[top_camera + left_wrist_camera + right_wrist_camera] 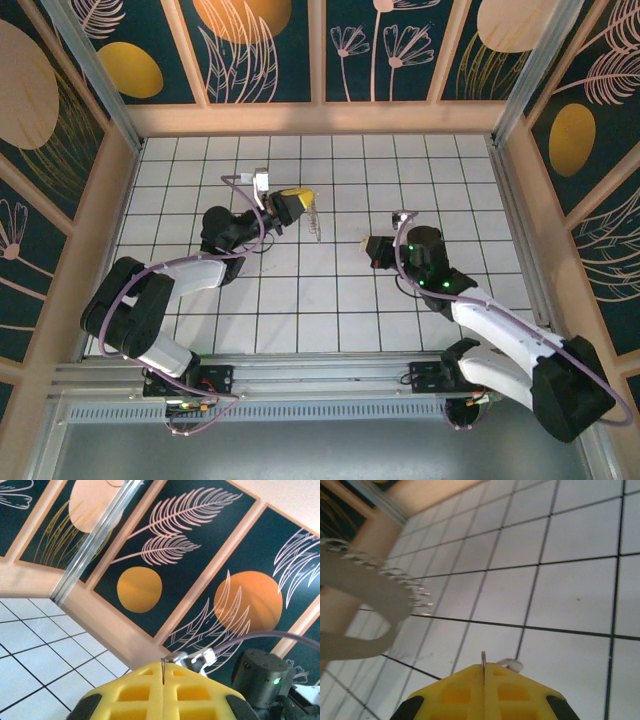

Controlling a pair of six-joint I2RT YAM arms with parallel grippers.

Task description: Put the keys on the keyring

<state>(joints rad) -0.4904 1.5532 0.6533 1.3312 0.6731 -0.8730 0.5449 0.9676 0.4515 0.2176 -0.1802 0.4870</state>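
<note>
Top external: left pincer (302, 201) and right pincer (374, 250) are clamping shut.
Keyring (316, 222) is dangling from the left tips; key (511, 665) is sitting pinched between the right tips.

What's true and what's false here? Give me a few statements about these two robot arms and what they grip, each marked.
1. The left arm's yellow pincer is shut. True.
2. The right arm's yellow pincer gapes wide open. False: it is shut on a thin metal piece.
3. A thin silvery wire keyring sticks out from the left pincer. True.
4. The left pincer points straight down at the tiles. False: its camera faces the dark wall panel with pale leaves and orange discs.
5. The table is white tiles with dark grid lines. True.
</note>
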